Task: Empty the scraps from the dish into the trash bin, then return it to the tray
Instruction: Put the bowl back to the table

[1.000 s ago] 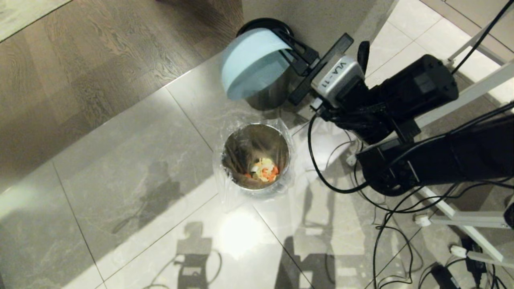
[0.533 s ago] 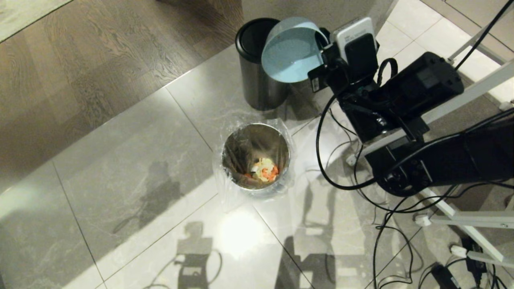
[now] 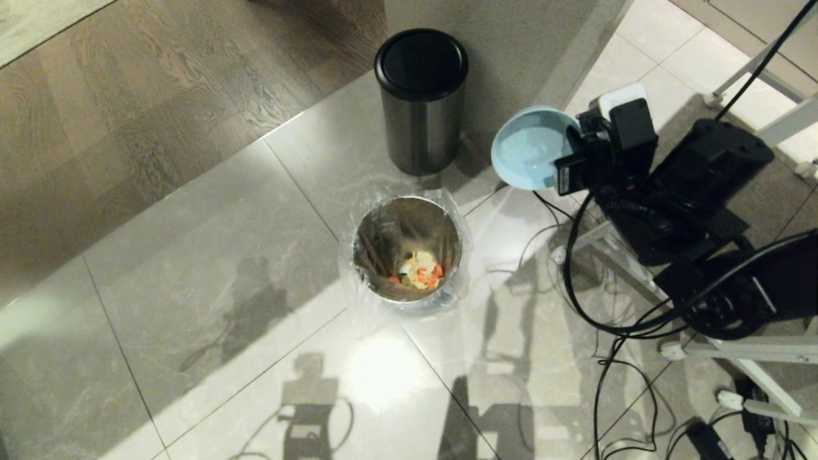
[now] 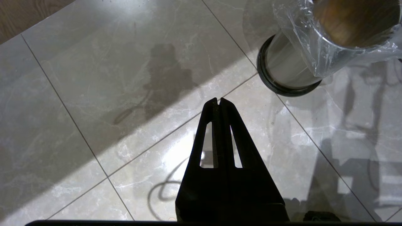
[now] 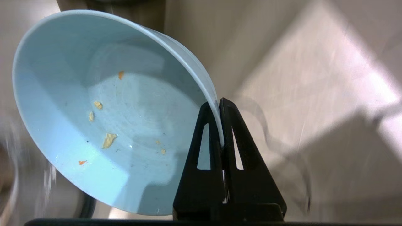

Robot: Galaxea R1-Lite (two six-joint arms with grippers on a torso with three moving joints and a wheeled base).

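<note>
My right gripper (image 3: 567, 167) (image 5: 219, 106) is shut on the rim of the light-blue dish (image 3: 527, 150) (image 5: 103, 110), held up in the air to the right of and beyond the trash bin. Only a few crumbs cling inside the dish. The steel trash bin (image 3: 409, 252) (image 4: 292, 67) with its clear liner stands on the floor tiles. The scraps (image 3: 422, 271), orange and pale yellow pieces, lie at its bottom. My left gripper (image 4: 219, 101) is shut and empty, hanging parked over the tiles beside the bin. The tray is out of view.
A taller dark bin with a black lid (image 3: 422, 102) stands behind the steel bin. White frame legs (image 3: 735, 351) and black cables (image 3: 613, 383) crowd the floor on the right. Wooden flooring (image 3: 160, 96) lies at the far left.
My right arm has swung the dish from above the dark bin to the right and nearer me, turning its opening from facing down to facing up. The bins have not moved.
</note>
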